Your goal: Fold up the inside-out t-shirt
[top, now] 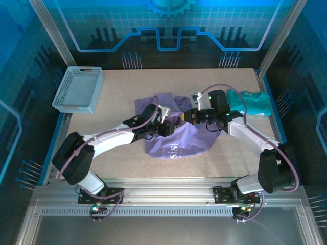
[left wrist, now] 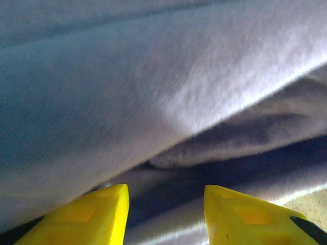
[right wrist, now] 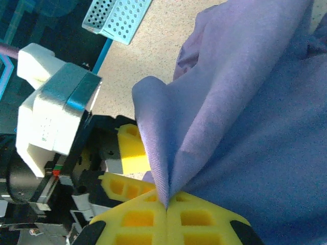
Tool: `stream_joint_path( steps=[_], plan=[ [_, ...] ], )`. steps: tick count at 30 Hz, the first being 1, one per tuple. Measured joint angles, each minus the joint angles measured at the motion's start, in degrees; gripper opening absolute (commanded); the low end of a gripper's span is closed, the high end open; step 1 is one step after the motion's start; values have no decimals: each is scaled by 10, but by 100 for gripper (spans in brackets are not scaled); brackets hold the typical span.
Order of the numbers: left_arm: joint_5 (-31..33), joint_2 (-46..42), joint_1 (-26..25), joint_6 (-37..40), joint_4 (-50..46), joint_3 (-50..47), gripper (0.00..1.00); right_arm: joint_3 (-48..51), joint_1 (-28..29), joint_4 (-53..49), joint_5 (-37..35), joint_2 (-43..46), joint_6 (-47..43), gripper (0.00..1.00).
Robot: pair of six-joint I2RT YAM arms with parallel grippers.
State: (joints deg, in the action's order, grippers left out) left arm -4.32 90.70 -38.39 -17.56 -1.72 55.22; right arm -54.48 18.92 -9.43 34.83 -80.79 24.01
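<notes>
The shirt (top: 179,143) is lying crumpled in the middle of the table (top: 117,107), with pale letters showing near its front edge. The right gripper (right wrist: 167,206) is pressing its jaws together on a raised fold of the shirt, and the cloth is standing up from the yellow fingers (right wrist: 204,219) like a small tent. The left gripper (left wrist: 166,214) is holding its jaws spread, with the shirt's folds just in front of them; I cannot tell if they are touching the cloth. From above, both grippers are meeting over the shirt's middle. A teal garment (top: 253,102) is lying at the right, beside the right arm. A basket (top: 79,89) is sitting at the far left corner, well apart from the shirt.
</notes>
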Motion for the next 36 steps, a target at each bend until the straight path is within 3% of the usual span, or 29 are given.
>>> stream_joint_path(
  steps=[6,9,11,15,18,21,26,32,36],
  plan=[
    [-1,78,0,4,35,48,49,0,-10,1,0,0,14,0],
    [-5,119,0,6,47,67,47,1,-10,9,0,0,22,0],
    [-16,145,0,4,54,80,37,2,-10,15,-1,-2,29,0],
    [-43,174,0,-13,80,95,0,9,-14,26,-1,-3,36,0],
    [-53,169,0,-19,105,90,0,23,-25,30,-5,-2,36,0],
    [-57,120,3,-18,132,42,0,33,-36,20,-20,3,26,0],
    [-57,-40,16,-9,168,-74,0,46,-33,9,-60,55,-19,0],
    [-65,-195,20,24,188,-141,0,52,6,17,-86,94,-62,1],
    [-76,-265,20,32,201,-188,0,42,40,-1,-135,91,-63,15]
  ],
)
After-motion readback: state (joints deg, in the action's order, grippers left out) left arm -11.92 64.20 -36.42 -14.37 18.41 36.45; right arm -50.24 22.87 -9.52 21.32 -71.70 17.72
